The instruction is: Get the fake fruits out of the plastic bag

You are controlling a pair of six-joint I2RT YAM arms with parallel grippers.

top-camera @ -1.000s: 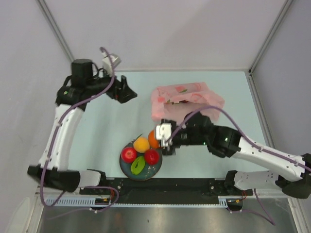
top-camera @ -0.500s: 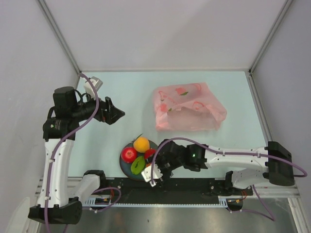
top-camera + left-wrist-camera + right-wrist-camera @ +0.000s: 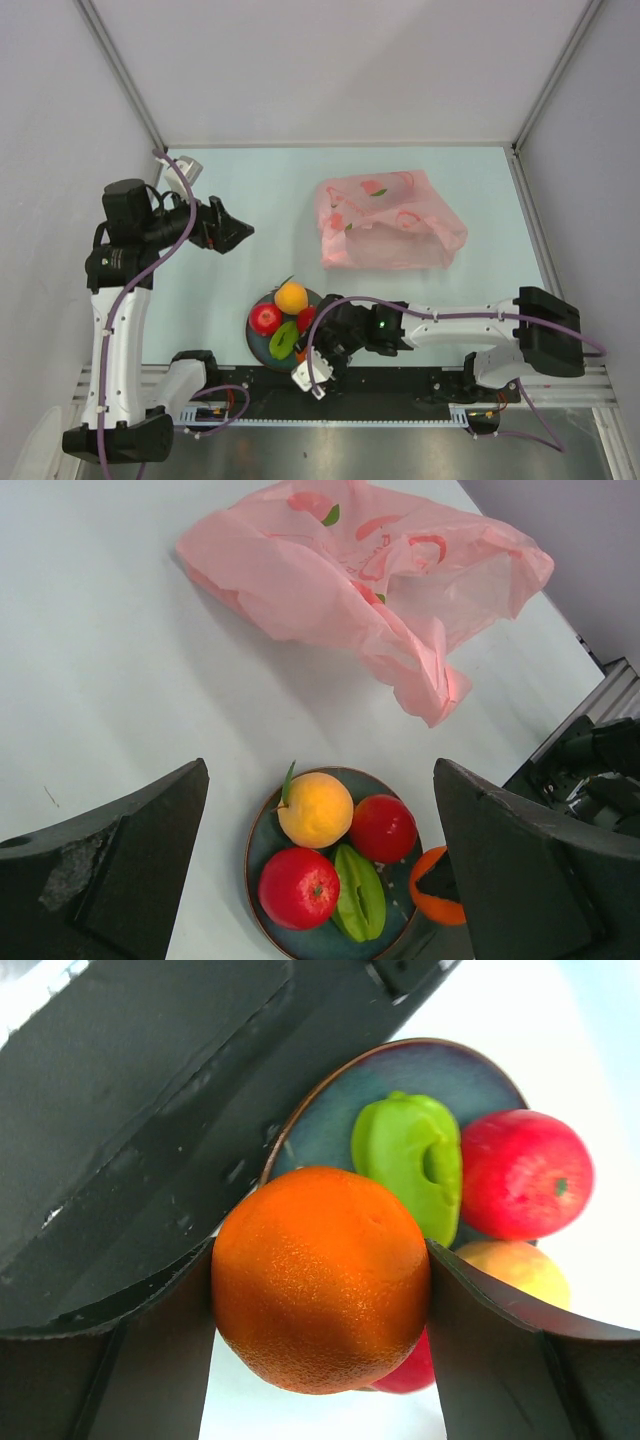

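Observation:
The pink plastic bag (image 3: pixel 385 220) lies crumpled at the back right and also shows in the left wrist view (image 3: pixel 370 570). A dark plate (image 3: pixel 258 347) holds a yellow-orange fruit (image 3: pixel 292 297), a red apple (image 3: pixel 265 319), a green piece (image 3: pixel 283 339) and another red fruit (image 3: pixel 307 318). My right gripper (image 3: pixel 305 348) is shut on an orange (image 3: pixel 320 1278) at the plate's near right edge, low beside the rim (image 3: pixel 340 1110). The orange also shows in the left wrist view (image 3: pixel 434 911). My left gripper (image 3: pixel 235 235) is open and empty, up to the left of the plate.
The black rail with the arm bases (image 3: pixel 400 378) runs just in front of the plate. Grey walls close the table on the left, right and back. The bag's inside is hidden.
My right gripper carried the orange from beside the bag to the plate's near right edge. My left arm pulled back to the left and down, then held still.

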